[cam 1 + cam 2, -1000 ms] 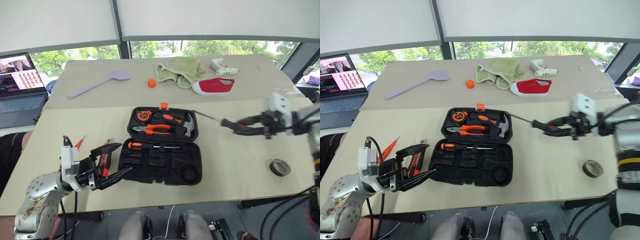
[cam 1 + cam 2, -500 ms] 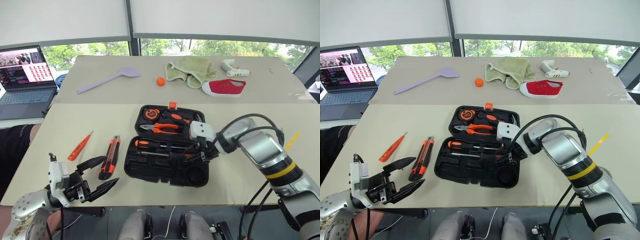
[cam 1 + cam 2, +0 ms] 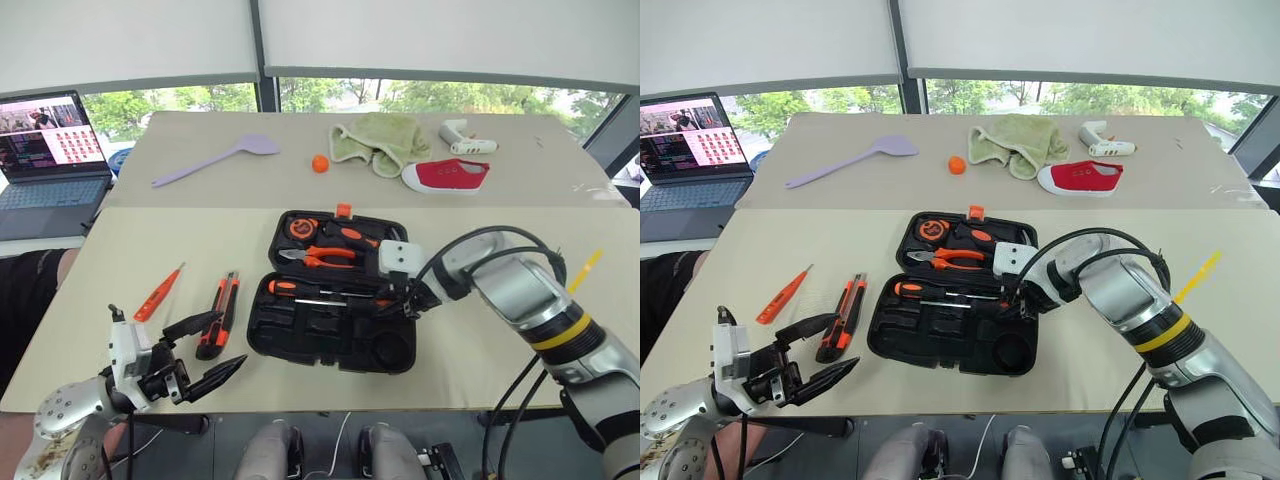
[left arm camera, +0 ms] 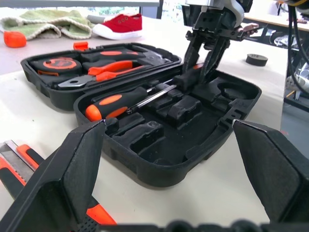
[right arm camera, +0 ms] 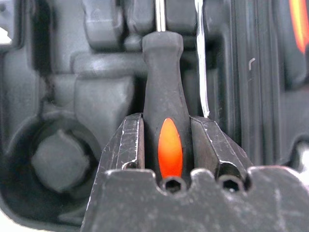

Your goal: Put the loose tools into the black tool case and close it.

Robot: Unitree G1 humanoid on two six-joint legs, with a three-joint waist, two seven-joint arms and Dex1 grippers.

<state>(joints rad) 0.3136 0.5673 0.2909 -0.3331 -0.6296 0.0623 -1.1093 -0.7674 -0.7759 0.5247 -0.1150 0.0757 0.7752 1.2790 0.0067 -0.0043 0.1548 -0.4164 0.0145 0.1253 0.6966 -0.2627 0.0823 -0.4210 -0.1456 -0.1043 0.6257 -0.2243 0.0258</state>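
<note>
Gripping a screwdriver (image 5: 164, 140), the right hand (image 5: 166, 145) reaches inside the tool case (image 3: 300, 345).

An open laptop (image 3: 45, 150) with a lit screen stands at the far left edge. A lilac plastic spatula (image 3: 215, 160) lies flat on the beige far table (image 3: 560, 150). A small orange ball (image 3: 320, 164) rests just beside a crumpled pale-green cloth (image 3: 378, 140). A red canvas shoe with white sole (image 3: 446, 175) lies near the cloth. A white pistol-shaped gadget (image 3: 465, 135) lies behind the shoe.
</note>
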